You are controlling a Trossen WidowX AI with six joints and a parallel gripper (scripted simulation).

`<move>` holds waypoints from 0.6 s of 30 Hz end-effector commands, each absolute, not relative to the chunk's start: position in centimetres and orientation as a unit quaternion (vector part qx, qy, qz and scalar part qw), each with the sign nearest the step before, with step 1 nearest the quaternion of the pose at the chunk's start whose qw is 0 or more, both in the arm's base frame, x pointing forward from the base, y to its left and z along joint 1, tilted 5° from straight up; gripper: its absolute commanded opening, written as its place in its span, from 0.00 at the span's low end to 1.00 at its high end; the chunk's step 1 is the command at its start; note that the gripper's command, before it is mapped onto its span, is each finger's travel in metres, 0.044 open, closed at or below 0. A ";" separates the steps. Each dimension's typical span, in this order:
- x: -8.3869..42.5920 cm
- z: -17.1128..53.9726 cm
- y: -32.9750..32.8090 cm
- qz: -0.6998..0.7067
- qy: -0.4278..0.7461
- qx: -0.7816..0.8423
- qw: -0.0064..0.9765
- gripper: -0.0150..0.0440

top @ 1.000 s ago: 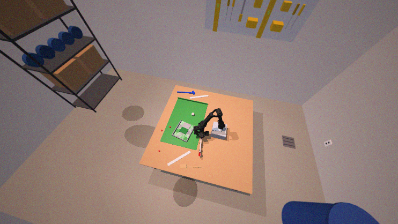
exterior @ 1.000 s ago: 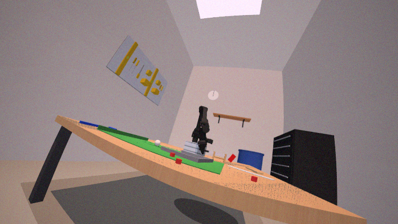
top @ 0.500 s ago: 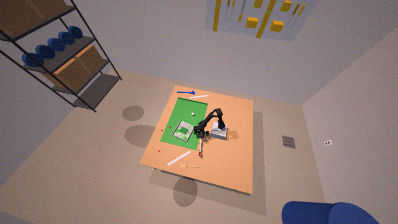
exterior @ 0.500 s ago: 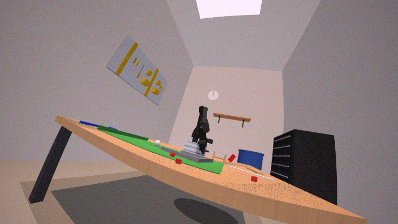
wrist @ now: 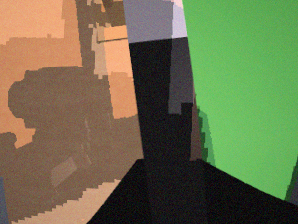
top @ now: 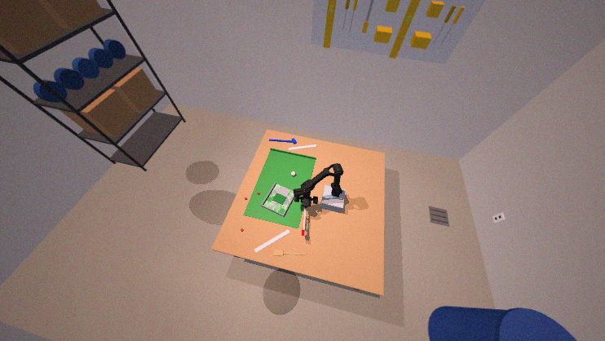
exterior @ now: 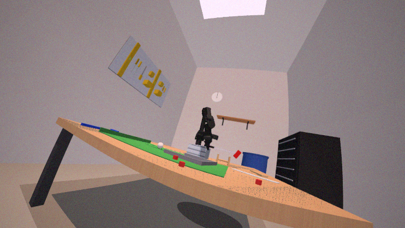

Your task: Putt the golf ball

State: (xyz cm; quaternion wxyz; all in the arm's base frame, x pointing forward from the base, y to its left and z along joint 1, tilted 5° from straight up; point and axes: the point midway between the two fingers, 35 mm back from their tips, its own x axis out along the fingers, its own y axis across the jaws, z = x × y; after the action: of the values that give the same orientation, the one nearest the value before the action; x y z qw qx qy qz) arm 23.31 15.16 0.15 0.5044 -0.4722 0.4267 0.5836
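The putter has a red head (top: pixel 302 232) (exterior: pixel 237 154), a pale shaft and a black grip (wrist: pixel 162 85). My gripper (top: pixel 305 205) (exterior: pixel 209 147) (wrist: pixel 163 166) is shut on the black grip, beside the mat's right edge. The putter's head end is at the small wooden rack (exterior: pixel 228 161); whether it touches the rack cannot be told. The white golf ball (top: pixel 293 173) (exterior: pixel 160 145) rests on the green mat (top: pixel 279 162) (exterior: pixel 133 144). The raised green (top: pixel 280 197) is in a grey-edged platform on the mat, left of my gripper; its ramp is hard to make out.
Red cubes (top: pixel 245 198) (top: pixel 258 193) (top: pixel 241 229) lie around the mat's left side. White strips (top: pixel 302 147) (top: pixel 271 241) lie beyond both mat ends. A blue tool (top: pixel 281 140) lies at the table's back, a wooden spatula (top: pixel 278 252) near the front edge. A dark green rail (exterior: pixel 124 135) edges the mat.
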 end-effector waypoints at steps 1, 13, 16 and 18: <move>23.3 2.9 15.4 0.585 0.423 -0.469 0.509 0.25; 24.5 4.2 12.6 0.536 0.468 -0.442 0.546 0.25; 25.0 4.5 11.1 0.508 0.491 -0.424 0.566 0.25; 25.4 4.6 10.1 0.490 0.506 -0.411 0.579 0.25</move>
State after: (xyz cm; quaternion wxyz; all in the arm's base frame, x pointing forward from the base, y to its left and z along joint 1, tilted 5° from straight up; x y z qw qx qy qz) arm 24.91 11.31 4.22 0.5604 -0.4275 0.4889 0.5140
